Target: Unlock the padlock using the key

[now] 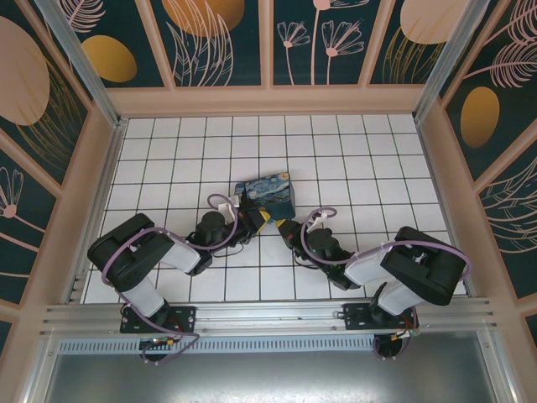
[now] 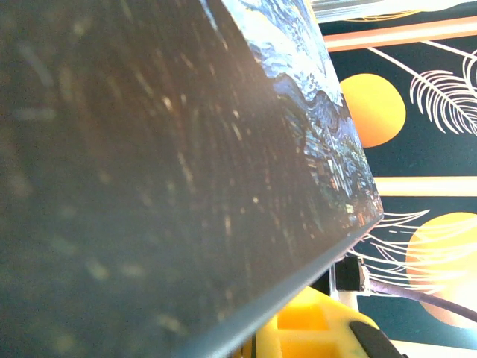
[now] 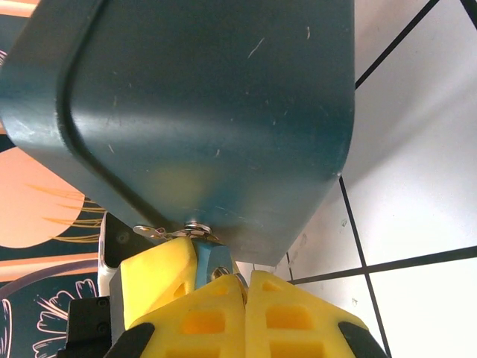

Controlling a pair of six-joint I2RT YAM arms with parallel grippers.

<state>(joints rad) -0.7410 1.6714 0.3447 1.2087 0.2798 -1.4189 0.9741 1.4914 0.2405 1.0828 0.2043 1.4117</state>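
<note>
The small bluish padlock (image 3: 212,261) hangs from a metal hasp (image 3: 195,228) under the edge of the Starry Night box (image 1: 265,193). My right gripper (image 3: 246,277) is shut on the thin grey key (image 3: 240,283), whose tip sits at the padlock's lower face. A yellow finger (image 3: 153,280) of my left gripper (image 1: 258,218) presses against the padlock's left side, shut on it. In the top view both grippers meet just in front of the box, with the right gripper (image 1: 275,223) coming in from the right. The padlock is hidden in the left wrist view behind the box (image 2: 186,164).
The box's dark teal front side faces both grippers. White tiled floor (image 1: 352,159) stretches all round, closed in by patterned walls (image 1: 210,42). Purple cables (image 1: 220,200) loop over both wrists.
</note>
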